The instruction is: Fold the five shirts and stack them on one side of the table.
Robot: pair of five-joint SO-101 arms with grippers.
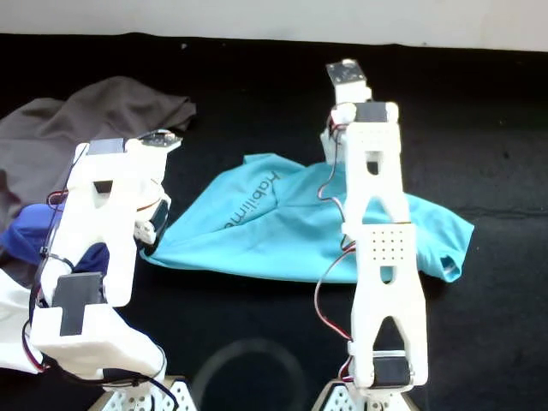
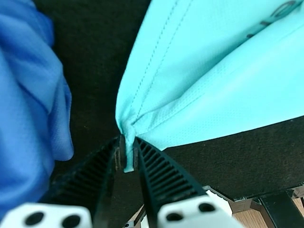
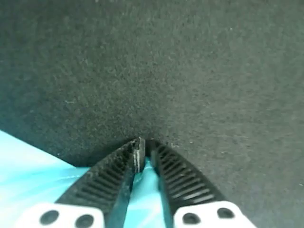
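Note:
A turquoise shirt lies spread across the middle of the black table. My left gripper is shut on a pinched corner of the turquoise shirt at its near left edge. My right gripper is shut on the turquoise shirt at its far edge, fingertips down near the black cloth. In the high view the left arm stands at the shirt's left corner and the right arm reaches over the shirt's middle to its far side.
A grey shirt lies crumpled at the back left. A blue shirt and a white shirt are heaped at the left by the left arm. The blue shirt hangs close beside my left gripper.

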